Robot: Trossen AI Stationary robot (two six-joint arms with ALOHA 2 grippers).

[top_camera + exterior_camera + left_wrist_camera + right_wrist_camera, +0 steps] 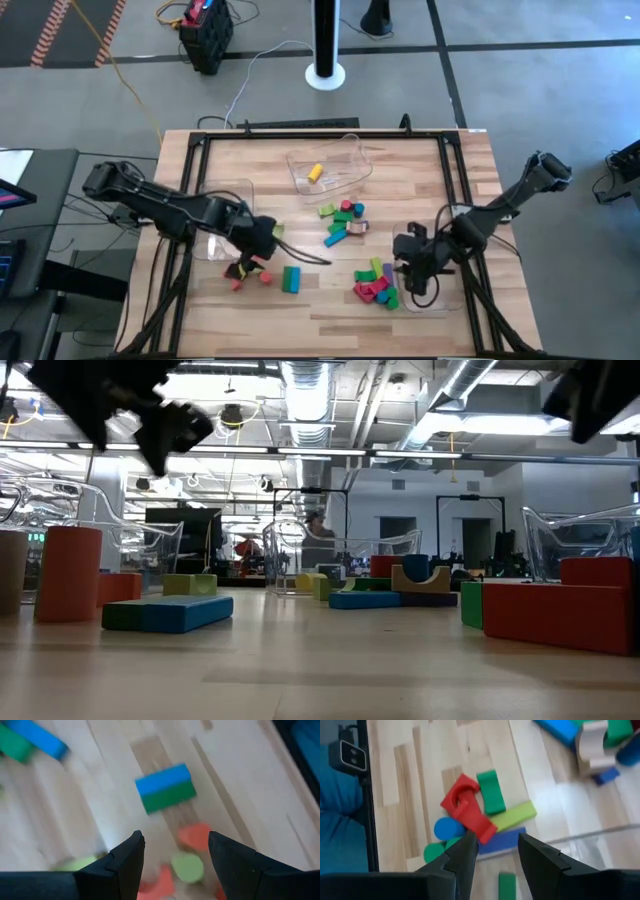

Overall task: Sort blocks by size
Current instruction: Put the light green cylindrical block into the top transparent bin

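- Wooden counter [330, 300] under both arms, with grey floor around it and a workshop room beyond in the low view.
- Three clear bins sit on it; take the middle bin [345, 152], which holds one yellow block [315, 172], as the landmark.
- Most blocks lie loose on the front side of that bin: a centre cluster [343, 222] just in front of it, a red-and-green heap [376, 284] farther forward toward the right arm, and a blue-green block [291, 279] with small red pieces toward the left arm.
- Left gripper [175, 852] hovers with jaws apart and empty over small round pieces, one green disc [188, 867] between the fingertips' line.
- Right gripper [497, 845] hangs over the right bin beside the heap, jaws apart, holding nothing, above a green block.
- Judged step: picking is just beginning; each arm seems to be choosing a block.
- Next move calls for lowering squarely so one piece sits between the jaws, not two.
- Exact block count cannot be told; roughly two dozen.
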